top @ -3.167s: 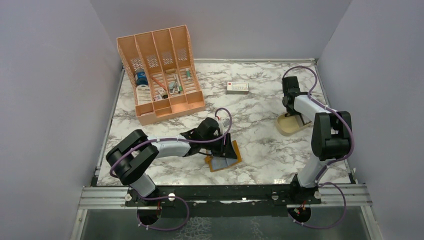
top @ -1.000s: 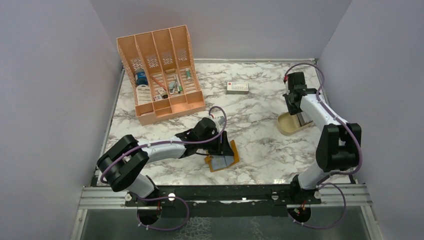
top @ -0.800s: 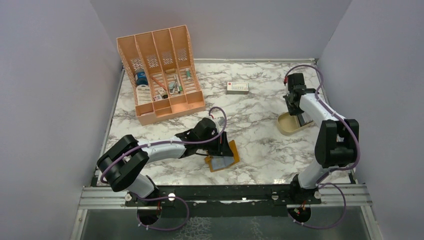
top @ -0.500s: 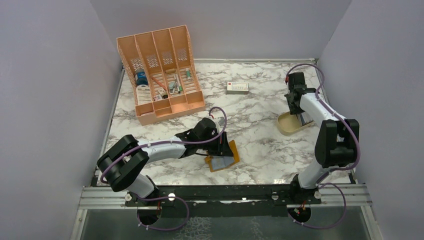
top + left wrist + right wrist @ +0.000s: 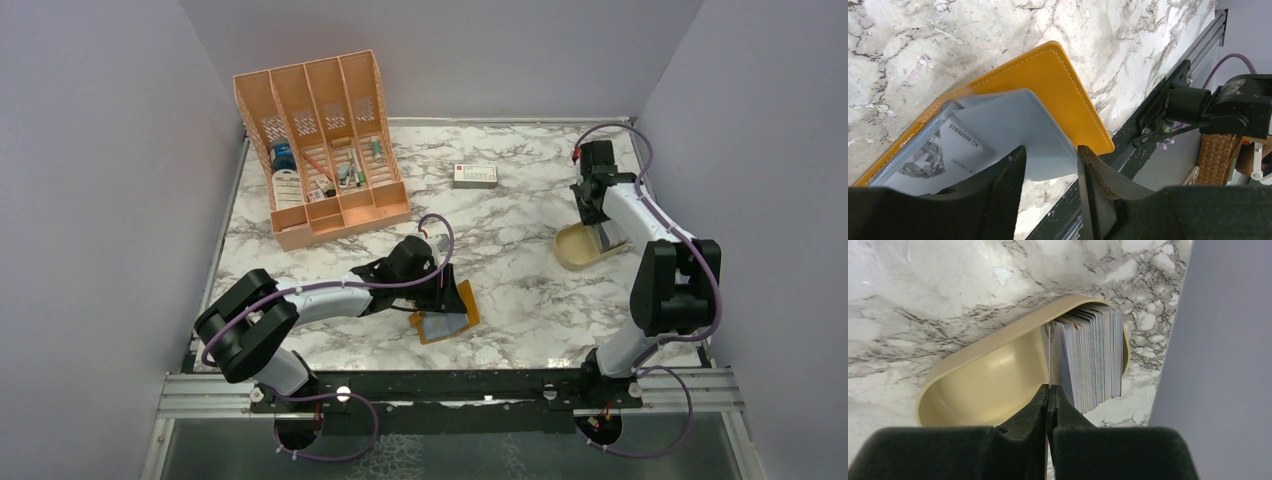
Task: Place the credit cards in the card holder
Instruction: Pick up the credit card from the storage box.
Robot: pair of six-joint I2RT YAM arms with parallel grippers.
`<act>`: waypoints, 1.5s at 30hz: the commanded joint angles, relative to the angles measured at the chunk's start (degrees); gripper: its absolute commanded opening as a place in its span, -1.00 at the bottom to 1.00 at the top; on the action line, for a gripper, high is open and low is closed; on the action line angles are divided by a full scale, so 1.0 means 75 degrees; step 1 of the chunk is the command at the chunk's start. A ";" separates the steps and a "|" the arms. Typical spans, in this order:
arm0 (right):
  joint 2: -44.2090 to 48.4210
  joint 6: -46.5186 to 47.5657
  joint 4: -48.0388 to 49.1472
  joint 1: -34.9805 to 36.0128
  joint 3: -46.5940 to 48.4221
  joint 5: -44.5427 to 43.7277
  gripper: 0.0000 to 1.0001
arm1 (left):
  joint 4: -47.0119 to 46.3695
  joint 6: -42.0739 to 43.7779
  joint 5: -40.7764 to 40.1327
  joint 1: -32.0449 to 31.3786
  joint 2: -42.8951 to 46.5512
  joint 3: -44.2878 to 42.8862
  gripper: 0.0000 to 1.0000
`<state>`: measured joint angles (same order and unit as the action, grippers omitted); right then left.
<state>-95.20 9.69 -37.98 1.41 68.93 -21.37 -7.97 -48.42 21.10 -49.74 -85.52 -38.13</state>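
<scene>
My right claw (image 5: 1049, 391) pinches one card (image 5: 1049, 357) over the dish (image 5: 983, 380), far right. My left claw (image 5: 1048, 167) stands parted over the holder (image 5: 1048, 75).

White, grey-veined marble tabletop (image 5: 520, 210). Plain lavender-grey wall panels (image 5: 100, 200) close it in on left, back and right. Black and silver metal rail (image 5: 450, 388) along its near edge. Light even, soft shadows.
</scene>
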 commanded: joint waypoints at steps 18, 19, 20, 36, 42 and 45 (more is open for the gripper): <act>0.1943 -0.2121 -0.0297 0.0268 0.0764 0.4068 -0.98 | 0.0390 0.0099 -0.0202 0.0274 0.0413 -0.0318 -0.04; 0.2146 -0.2194 -0.0042 0.0270 0.0539 0.4450 -0.98 | 0.0424 0.0079 -0.0176 0.0319 0.0420 -0.0324 -0.05; 0.2366 -0.2300 0.0211 0.0280 0.0308 0.4851 -0.98 | 0.0398 0.0030 -0.0175 0.0358 0.0471 -0.0262 -0.05; 0.5429 -0.5066 0.2015 0.1216 -0.2747 0.8633 -0.99 | 0.0230 -0.0167 -0.0376 0.0688 0.0437 -0.0062 -0.24; 0.5908 -0.5693 0.2440 0.1886 -0.3408 0.8635 -0.99 | 0.0248 -0.0128 -0.0458 0.0702 0.0230 -0.0221 -0.71; 0.5936 -0.6116 0.2932 0.2239 -0.3750 0.8674 -0.98 | 0.0019 -0.0225 -0.0329 0.0702 0.0019 -0.0208 -0.84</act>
<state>-51.29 -30.52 -22.31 15.53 43.59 41.52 -5.56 -49.65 18.98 -44.62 -83.18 -38.70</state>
